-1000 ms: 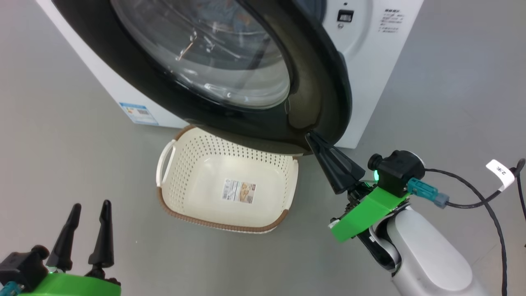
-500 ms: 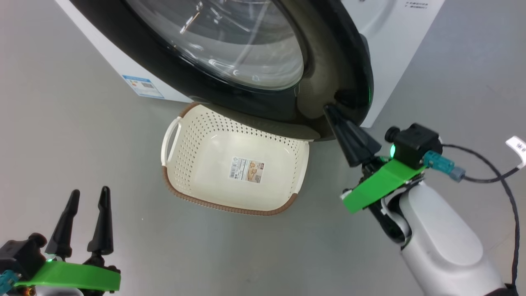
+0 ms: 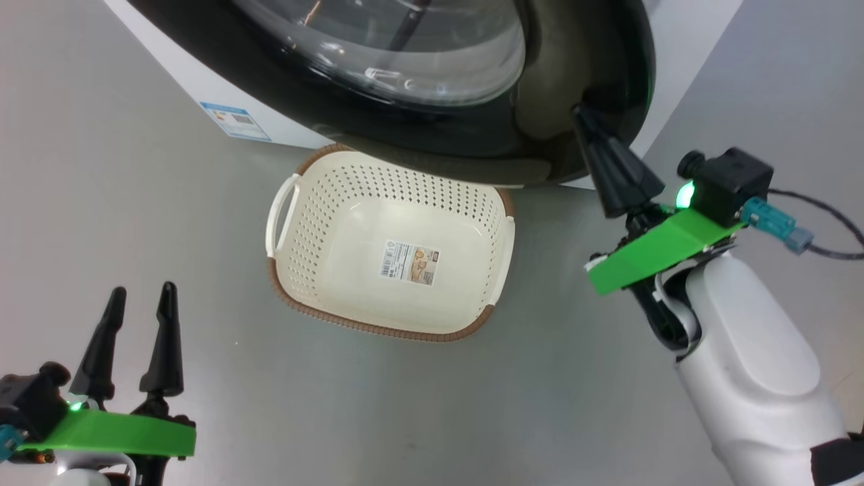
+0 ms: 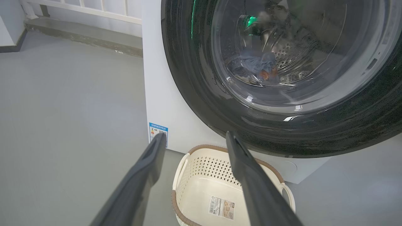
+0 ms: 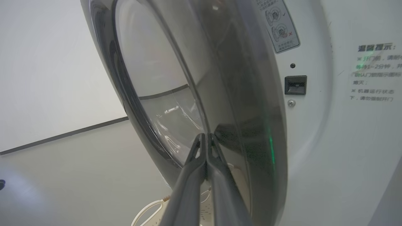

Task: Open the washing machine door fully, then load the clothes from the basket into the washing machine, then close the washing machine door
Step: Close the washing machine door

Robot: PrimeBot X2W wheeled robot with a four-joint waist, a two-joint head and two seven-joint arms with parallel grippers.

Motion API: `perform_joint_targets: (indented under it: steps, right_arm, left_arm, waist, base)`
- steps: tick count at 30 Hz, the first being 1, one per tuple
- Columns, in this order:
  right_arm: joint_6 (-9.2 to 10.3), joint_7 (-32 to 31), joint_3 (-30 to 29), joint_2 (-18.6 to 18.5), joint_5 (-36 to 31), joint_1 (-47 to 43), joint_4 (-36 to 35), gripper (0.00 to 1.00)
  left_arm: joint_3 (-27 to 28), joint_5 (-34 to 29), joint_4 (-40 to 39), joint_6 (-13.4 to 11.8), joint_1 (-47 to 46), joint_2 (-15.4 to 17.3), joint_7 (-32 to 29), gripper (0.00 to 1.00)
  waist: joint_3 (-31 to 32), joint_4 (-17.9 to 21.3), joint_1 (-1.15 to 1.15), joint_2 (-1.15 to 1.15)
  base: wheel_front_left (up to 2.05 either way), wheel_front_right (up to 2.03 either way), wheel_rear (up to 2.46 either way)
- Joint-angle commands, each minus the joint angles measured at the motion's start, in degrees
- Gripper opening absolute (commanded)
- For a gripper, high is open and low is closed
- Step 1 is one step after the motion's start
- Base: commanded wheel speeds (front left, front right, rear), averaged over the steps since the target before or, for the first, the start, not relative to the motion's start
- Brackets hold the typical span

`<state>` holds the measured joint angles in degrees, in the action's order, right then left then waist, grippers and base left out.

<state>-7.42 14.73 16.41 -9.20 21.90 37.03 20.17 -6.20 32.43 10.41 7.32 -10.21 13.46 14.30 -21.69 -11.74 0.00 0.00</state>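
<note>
The right gripper (image 3: 582, 115) is keeping its two dark fingers pressed together with nothing between them, and its tip is lying against the glossy black ring of the washing machine door (image 3: 432, 131), near the door's free edge. A second ago that tip was sitting at the ring's lowest point; now it is resting further up the right side. The door is standing closer to the washing machine (image 4: 160, 78) than before: the broad white stretch of front panel that was showing beyond the door's edge in the head view is now narrowing to a sliver. In the right wrist view a gap is still showing between the door's edge and the panel with its latch socket (image 5: 295, 85).

The head camera itself is shifting, so the whole picture is sliding. The basket (image 3: 378, 329) is not moving on the grey floor (image 3: 135, 202); it is sitting just in front of the machine, partly under the door's lower rim, with its paper label (image 3: 410, 262) facing up. The clothes (image 4: 256, 66) are lying inside the drum, showing blue and orange through the glass in the left wrist view.

The left gripper (image 3: 143, 290) is hovering at the lower left – fingers spread wide, holding nothing – just as it was a second ago.
</note>
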Motion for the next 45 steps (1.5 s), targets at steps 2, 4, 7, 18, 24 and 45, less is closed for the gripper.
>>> perform_joint_targets:
  steps: [2,4,7,18,24,45]
  right_arm:
    - [-0.07,0.27,-0.09,0.85,-0.26,1.50,-0.92,0.00]
    - [-0.07,0.27,-1.35,1.06,-0.48,2.53,-0.36,0.00]
    - [-0.07,0.27,-3.01,1.40,-0.64,4.33,0.75,0.00]
    - [-0.07,0.27,-8.28,1.90,-1.08,11.50,4.29,0.00]
    - [-0.07,0.27,-10.95,2.09,-2.15,14.37,4.86,0.00]
    - [-0.07,0.27,-4.80,1.73,-2.90,3.97,4.46,1.00]
  left_arm:
    - [2.17,0.63,-1.46,0.17,-1.59,1.51,0.70,1.00]
    - [2.02,0.67,-1.57,0.17,-1.88,1.56,0.70,1.00]
    - [1.85,0.81,-1.77,0.17,-2.23,1.68,0.70,1.00]
    - [1.14,1.46,-1.99,0.17,-4.01,1.70,0.70,1.00]
    - [1.11,1.71,-1.89,0.17,-4.73,1.37,0.70,1.00]
    - [1.33,1.42,-0.28,0.17,-2.94,1.96,0.70,1.00]
  waist:
    - [-0.44,-0.10,0.00,0.00]
    - [-0.80,-0.27,0.00,0.00]
    - [-1.37,-0.58,0.00,0.00]
    - [-3.76,-2.44,0.00,0.00]
    - [-4.73,-3.14,0.00,0.00]
    - [0.77,-0.54,0.00,0.00]
  base:
    - [0.00,0.00,0.00]
    - [0.00,0.00,0.00]
    - [0.00,0.00,0.00]
    - [0.00,0.00,0.00]
    - [0.00,0.00,0.00]
    - [0.00,0.00,0.00]
